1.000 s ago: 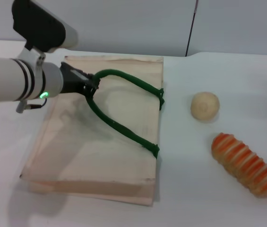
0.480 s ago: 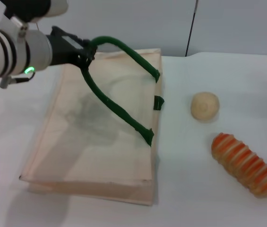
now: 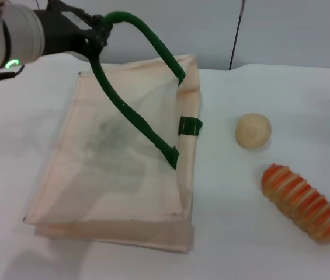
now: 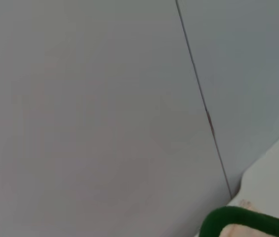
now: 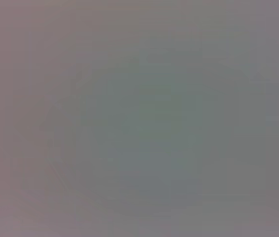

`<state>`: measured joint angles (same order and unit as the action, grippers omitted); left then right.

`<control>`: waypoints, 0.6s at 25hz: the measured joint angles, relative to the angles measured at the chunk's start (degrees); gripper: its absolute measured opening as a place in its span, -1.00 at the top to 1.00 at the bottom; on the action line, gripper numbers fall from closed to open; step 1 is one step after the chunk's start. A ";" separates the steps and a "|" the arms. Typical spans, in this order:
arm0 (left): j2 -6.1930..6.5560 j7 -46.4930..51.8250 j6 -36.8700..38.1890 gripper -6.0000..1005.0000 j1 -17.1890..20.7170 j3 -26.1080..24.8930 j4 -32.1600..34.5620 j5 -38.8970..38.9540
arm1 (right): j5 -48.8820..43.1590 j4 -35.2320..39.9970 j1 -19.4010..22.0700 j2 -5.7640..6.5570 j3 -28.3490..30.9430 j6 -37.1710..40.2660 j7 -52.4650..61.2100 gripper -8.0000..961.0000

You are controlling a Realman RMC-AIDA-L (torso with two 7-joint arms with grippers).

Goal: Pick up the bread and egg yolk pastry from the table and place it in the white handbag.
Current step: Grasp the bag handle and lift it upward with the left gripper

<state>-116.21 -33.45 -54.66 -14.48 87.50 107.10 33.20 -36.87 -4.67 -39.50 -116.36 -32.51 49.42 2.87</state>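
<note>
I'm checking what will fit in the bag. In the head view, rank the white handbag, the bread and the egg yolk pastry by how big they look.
1. white handbag, by far the largest.
2. bread, elongated loaf.
3. egg yolk pastry, smallest; it lies a little farther from the camera, but the gap looks real.

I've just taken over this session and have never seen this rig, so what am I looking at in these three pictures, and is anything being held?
This is a two-armed robot working at a white table. The wide picture comes from its head camera, looking down. The other two come from cameras on its wrists: the left one shows mostly wall and a bit of green handle, the right one shows nothing recognisable. The left gripper is shut on one green handle of the white handbag, holding one side up so the bag gapes. The bread and the egg yolk pastry lie on the table beside the bag, untouched. The right gripper is out of view.
</note>
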 joint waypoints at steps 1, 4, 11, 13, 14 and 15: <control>0.00 -0.02 -0.27 0.74 0.61 -0.30 1.53 0.00 | -0.01 0.00 0.00 0.00 0.00 -0.01 0.03 -0.57; 0.01 -0.15 -0.36 0.74 1.22 -0.33 3.88 0.17 | -0.02 0.00 0.01 0.00 0.00 -0.02 0.07 -0.57; 0.09 -0.21 -2.02 0.74 1.49 -0.92 8.03 0.07 | -0.20 0.01 0.04 0.00 0.00 -0.55 0.28 -0.56; 0.05 -0.21 -2.74 0.74 1.30 -1.56 8.63 0.15 | -1.02 0.01 0.04 -0.04 0.00 -0.55 1.08 -0.56; 0.05 -0.21 -3.50 0.74 1.03 -2.13 8.89 0.43 | -1.49 0.00 0.04 -0.06 0.00 -0.55 1.62 -0.56; 0.05 -0.21 -3.50 0.74 1.03 -2.13 8.89 0.43 | -1.99 -0.02 0.08 -0.05 0.00 -0.55 2.34 -0.56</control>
<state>-116.16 -33.66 -58.16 -13.45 85.37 115.99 33.64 -38.85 -4.69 -39.42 -116.41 -32.52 48.86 5.21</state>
